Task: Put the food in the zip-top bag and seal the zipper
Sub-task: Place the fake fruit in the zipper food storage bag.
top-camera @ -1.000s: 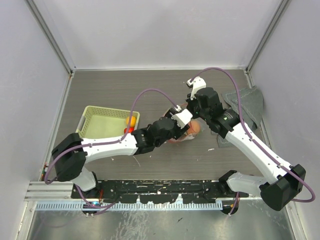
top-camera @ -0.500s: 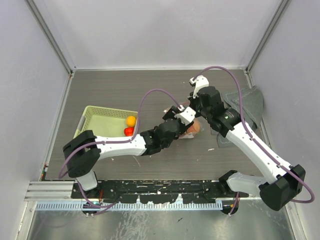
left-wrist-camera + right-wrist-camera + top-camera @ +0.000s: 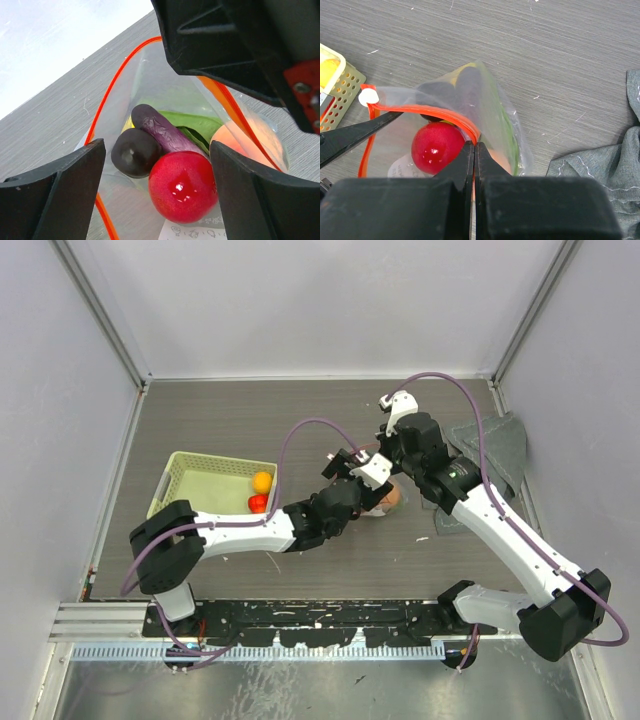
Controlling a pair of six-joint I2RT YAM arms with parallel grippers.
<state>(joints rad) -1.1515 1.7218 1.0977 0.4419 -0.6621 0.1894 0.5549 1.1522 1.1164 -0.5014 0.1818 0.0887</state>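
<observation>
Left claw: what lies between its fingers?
Left wrist view: the open clear crinkly zip-top bag, holding a glossy red round toy fruit and dark purple pieces.

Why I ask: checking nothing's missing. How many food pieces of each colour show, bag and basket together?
Red: 2, red ball in the zip-top bag, red piece in the basket
Dark purple: 2, round piece, long piece
Green: 1, leafy piece
Orange: 2, bagged peach-orange piece, basket's orange ball
Yellow: 1, sliver, mostly hidden
Total: 8
</observation>
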